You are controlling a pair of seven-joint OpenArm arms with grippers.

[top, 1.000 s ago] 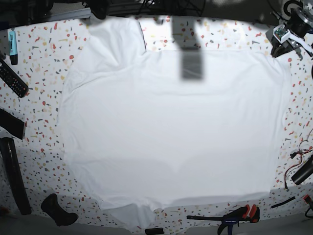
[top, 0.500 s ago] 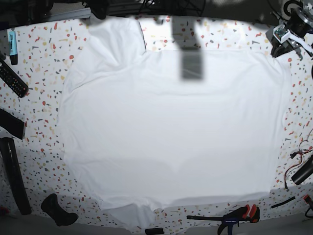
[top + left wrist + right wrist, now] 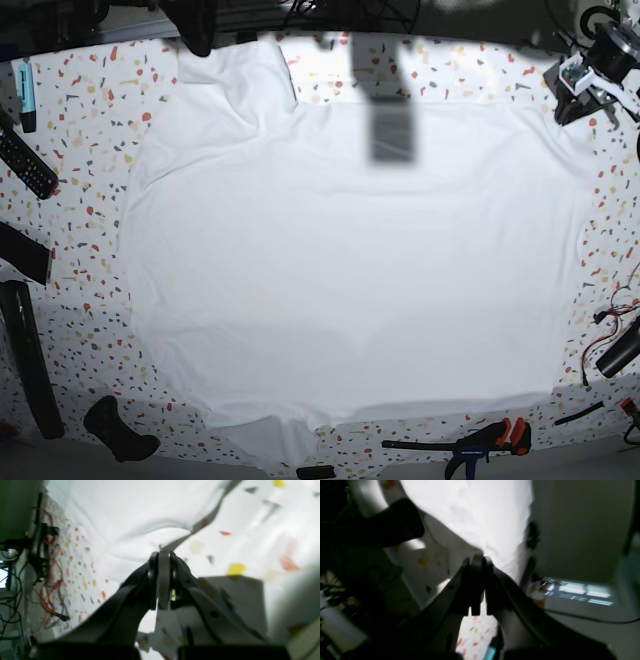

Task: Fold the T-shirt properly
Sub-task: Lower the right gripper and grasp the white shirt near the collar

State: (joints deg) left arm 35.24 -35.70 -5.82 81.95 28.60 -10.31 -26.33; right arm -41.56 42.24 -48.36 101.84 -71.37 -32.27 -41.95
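Observation:
The white T-shirt (image 3: 350, 260) lies spread flat over most of the speckled table (image 3: 90, 130). At the far right corner my left gripper (image 3: 566, 103) is shut on the shirt's edge. The left wrist view shows its fingertips (image 3: 161, 555) pinched together on a thin tip of the T-shirt (image 3: 140, 510). At the far left, my right gripper (image 3: 197, 42) is shut on the sleeve end. In the right wrist view the closed tips (image 3: 477, 558) meet the T-shirt (image 3: 470, 510), and the pinched part itself is hidden.
A remote control (image 3: 25, 160) and a teal marker (image 3: 25, 95) lie at the left edge. Black tools (image 3: 25, 370) and a black handle (image 3: 118, 430) sit at the front left. A red-handled clamp (image 3: 480, 440) lies along the front edge, with loose wires (image 3: 610, 330) at the right.
Both far corners of the shirt have hardly moved. Fresh creases run from the left sleeve and the right corner toward the grippers, and the right gripper has shifted slightly toward the front.

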